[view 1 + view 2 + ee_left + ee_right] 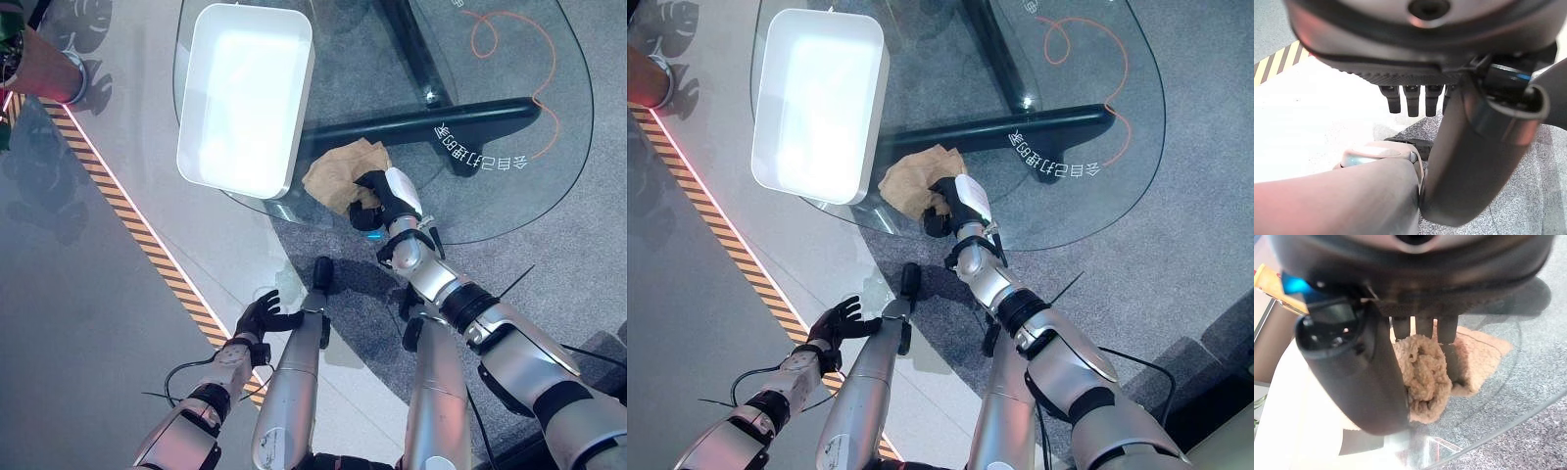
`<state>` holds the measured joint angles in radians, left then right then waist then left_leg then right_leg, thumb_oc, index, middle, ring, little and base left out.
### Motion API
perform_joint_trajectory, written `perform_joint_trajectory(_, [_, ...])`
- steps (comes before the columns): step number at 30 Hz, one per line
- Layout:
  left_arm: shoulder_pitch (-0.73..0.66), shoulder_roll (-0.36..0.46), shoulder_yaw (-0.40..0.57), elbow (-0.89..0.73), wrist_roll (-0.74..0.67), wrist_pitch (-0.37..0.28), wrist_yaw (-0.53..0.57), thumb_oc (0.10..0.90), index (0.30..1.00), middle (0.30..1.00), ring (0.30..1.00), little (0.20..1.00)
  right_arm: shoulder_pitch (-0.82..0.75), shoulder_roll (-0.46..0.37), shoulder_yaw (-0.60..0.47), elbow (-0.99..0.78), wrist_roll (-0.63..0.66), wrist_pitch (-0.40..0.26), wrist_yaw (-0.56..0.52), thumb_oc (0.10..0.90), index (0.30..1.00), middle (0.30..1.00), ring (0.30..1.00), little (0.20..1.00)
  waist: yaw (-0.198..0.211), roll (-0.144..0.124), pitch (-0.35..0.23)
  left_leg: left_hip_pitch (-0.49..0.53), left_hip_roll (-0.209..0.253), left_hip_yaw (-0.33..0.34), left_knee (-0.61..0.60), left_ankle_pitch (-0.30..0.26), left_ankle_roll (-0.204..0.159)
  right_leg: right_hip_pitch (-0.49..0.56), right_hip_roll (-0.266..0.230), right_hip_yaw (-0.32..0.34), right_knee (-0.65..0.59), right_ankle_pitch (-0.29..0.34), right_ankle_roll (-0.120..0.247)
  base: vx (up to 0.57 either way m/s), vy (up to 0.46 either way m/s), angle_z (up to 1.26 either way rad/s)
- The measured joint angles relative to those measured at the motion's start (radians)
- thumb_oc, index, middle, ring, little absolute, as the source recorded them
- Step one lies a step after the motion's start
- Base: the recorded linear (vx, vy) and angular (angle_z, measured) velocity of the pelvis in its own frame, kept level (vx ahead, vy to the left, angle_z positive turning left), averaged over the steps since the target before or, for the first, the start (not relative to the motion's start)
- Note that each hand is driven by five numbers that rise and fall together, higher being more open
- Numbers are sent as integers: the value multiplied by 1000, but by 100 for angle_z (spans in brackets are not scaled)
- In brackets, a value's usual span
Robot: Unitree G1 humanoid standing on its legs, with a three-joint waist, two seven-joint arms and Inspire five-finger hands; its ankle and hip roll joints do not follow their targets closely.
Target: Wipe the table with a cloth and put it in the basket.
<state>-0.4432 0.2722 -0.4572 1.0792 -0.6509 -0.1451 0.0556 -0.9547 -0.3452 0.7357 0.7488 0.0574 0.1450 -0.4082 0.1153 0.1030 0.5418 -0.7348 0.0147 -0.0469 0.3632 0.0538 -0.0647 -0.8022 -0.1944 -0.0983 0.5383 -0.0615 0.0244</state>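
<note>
— Cloth (341,173) sits on the glass table (509,196), at five o'clock from the white basket (245,98)?
— Yes. The right hand (384,201) squeezes a bunch of it. The left hand (261,315) hangs low, fingers spread, holding nothing.

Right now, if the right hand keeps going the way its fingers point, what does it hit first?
The right hand, shut on the tan cloth, points down at a slant; what comes first can't be told, as depth is unclear.

Crumpled tan cloth (343,172) on glass table (509,186) edge, beside white, seemingly empty basket (294,117)
</note>
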Motion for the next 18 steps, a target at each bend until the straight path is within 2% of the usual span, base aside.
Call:
perform_joint_trajectory(9, [0, -1, 0, 0, -5, -4, 1, 800, 900, 900, 900, 900, 0, -3, -5, 1, 5, 0, -11, 100, 300, 300, 300, 200, -1, 0, 0, 0, 0, 0, 2, 0, 0, 1, 0, 0, 0, 0, 0, 0, 0, 0])
perform_joint_trajectory(14, [0, -1, 3, -7, -47, -41, 3, 800, 900, 900, 900, 900, 0, -10, -13, 11, 33, -4, -45, 100, 300, 300, 300, 200, -2, 0, 0, 0, 1, 0, 4, 0, 0, 2, -1, 1, 0, 0, 0, 0, 0, 0])
perform_joint_trajectory(18, [0, -6, 24, -42, -106, -66, 25, 800, 900, 900, 900, 900, 20, -11, -74, 12, 94, -35, -91, 100, 300, 300, 300, 200, 1, 0, 0, -1, 1, -1, 5, 0, 0, 2, -1, 0, 0, 0, 0, 0, 0, 0])
